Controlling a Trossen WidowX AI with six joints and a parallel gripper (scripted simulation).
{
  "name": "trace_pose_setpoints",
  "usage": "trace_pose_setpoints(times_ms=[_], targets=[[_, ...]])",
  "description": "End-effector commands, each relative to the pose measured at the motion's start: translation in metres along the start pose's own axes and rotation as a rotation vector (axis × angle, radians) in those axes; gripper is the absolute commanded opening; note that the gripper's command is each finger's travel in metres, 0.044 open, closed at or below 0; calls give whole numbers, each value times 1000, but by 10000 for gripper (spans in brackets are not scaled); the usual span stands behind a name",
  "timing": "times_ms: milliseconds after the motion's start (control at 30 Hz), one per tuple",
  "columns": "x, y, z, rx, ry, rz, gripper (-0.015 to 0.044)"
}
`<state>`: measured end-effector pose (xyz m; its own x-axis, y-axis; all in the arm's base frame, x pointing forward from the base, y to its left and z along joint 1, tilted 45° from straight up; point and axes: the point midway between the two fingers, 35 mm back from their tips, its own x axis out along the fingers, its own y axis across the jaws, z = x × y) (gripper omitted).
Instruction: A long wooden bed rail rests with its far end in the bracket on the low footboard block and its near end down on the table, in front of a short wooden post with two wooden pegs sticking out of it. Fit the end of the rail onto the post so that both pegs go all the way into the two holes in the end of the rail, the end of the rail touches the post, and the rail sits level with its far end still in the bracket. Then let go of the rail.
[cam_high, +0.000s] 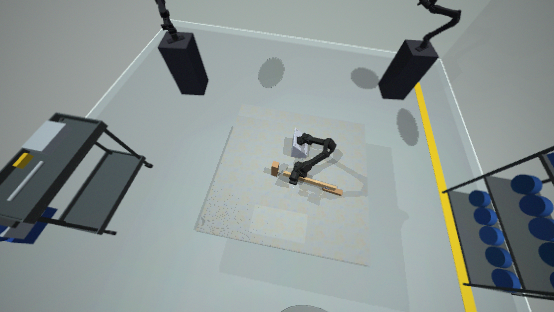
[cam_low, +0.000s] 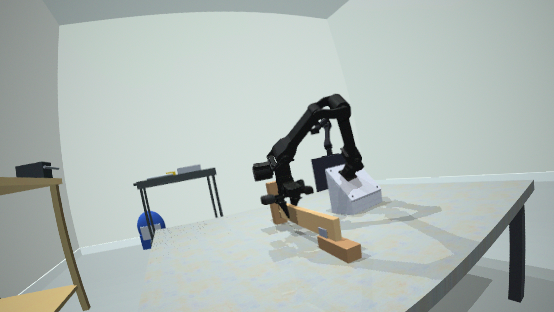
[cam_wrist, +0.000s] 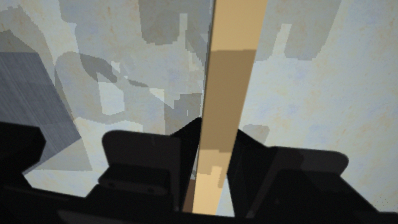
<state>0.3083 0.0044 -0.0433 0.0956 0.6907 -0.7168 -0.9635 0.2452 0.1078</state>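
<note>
The light wooden rail (cam_high: 320, 183) (cam_low: 315, 218) (cam_wrist: 232, 75) has its far end in the grey bracket (cam_low: 323, 232) on the footboard block (cam_low: 340, 248) (cam_high: 340, 192). My gripper (cam_low: 291, 209) (cam_wrist: 210, 123) is shut on the rail towards its near end and holds that end raised above the table. The upright post (cam_high: 275, 168) (cam_low: 272, 189) stands just beyond the near end. A small gap seems to show between them in the top view. A brown strip, apparently the post, shows left of the rail at the bottom of the wrist view. The pegs and holes are hidden.
The pale sloped robot base (cam_high: 300, 150) (cam_low: 367, 199) stands on the table (cam_high: 330, 235) (cam_low: 215, 280), beside the rail. Its grey face (cam_wrist: 30, 95) shows at the left of the wrist view. The arm casts shadows across the table.
</note>
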Motion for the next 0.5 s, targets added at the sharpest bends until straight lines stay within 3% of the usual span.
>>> trace_pose_setpoints(times_ms=[0,467], targets=[[0,0,0,7,-2,-2,0],[-3,2,0,7,-2,-2,0]])
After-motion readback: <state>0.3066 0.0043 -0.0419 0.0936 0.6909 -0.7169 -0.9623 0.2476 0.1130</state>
